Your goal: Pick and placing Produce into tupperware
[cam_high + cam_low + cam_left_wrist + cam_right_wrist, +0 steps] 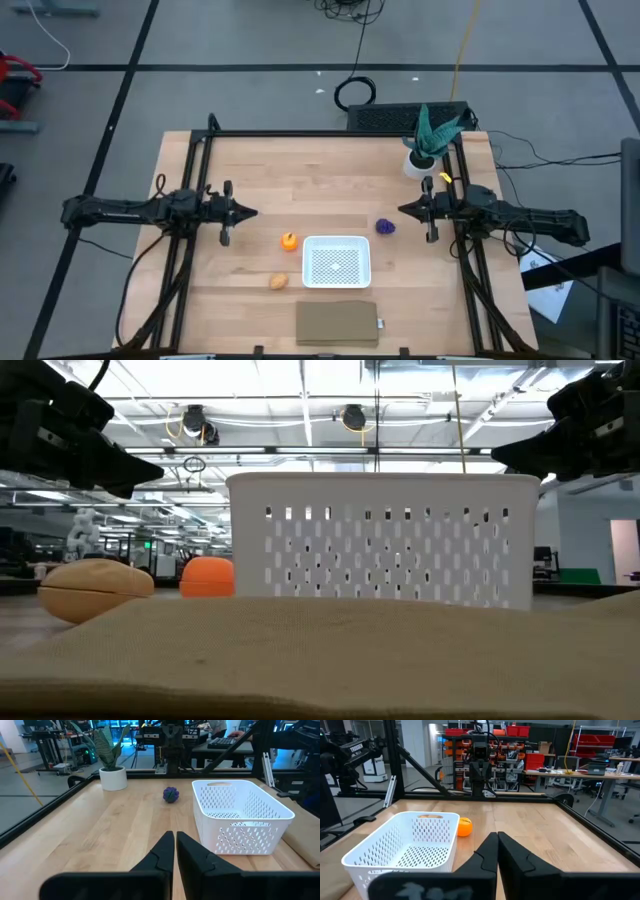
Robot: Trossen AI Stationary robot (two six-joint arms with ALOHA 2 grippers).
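Empty tupperware (pixel 337 262), both claws closed

Setting: robotics laboratory or workshop hall. Evidence: open industrial ceiling with strip lighting and hanging ducts; grey floor marked with dark tape lines (pixel 330 68); loose cables (pixel 355 92) trailing on it; wooden worktable (pixel 300 175) in a black metal frame; background workbenches with monitors, red storage bins (pixel 515 730), and further robot rigs on stands.
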